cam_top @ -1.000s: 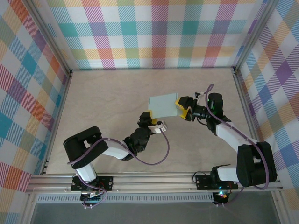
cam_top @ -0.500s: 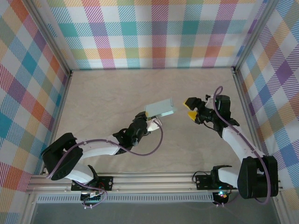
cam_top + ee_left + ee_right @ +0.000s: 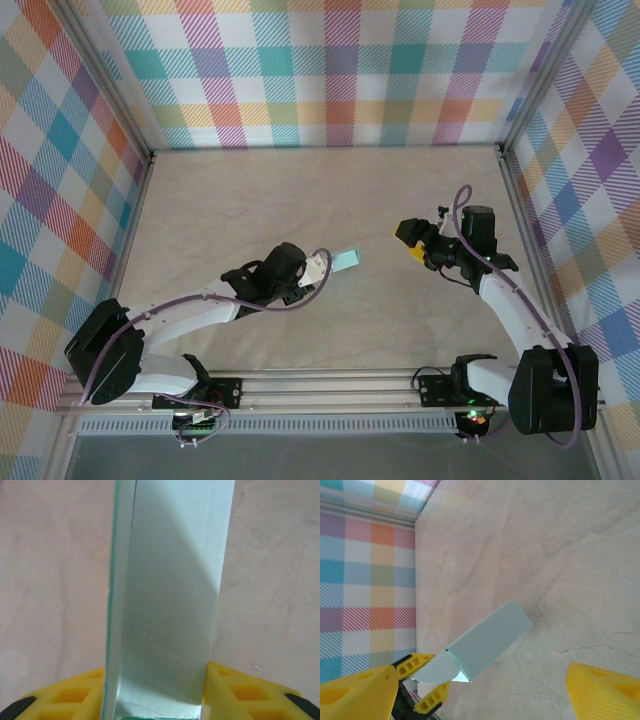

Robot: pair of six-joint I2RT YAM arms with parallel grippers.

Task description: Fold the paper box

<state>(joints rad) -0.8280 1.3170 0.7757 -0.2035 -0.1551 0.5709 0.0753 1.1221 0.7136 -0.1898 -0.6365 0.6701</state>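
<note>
Here, on the left, our left gripper [image 3: 325, 267] pinches the paper box [image 3: 345, 261] by one end, near the middle of the table [image 3: 250, 200] — it still reads as a slim open trough, so we judge the folding not yet done. Further right, our right gripper [image 3: 416, 243] stands wide and empty, well apart. A rounded tab at the gripped end may be untucked — the far end is hard to read.

One paper box [image 3: 346, 261] is held near the centre. Two arms rise from the near edge, the left arm [image 3: 190, 322] and the right arm [image 3: 512, 312], carrying two grippers: left gripper [image 3: 324, 266], right gripper [image 3: 410, 242]. One table [image 3: 400, 185]; three plaid walls [image 3: 330, 70].
</note>
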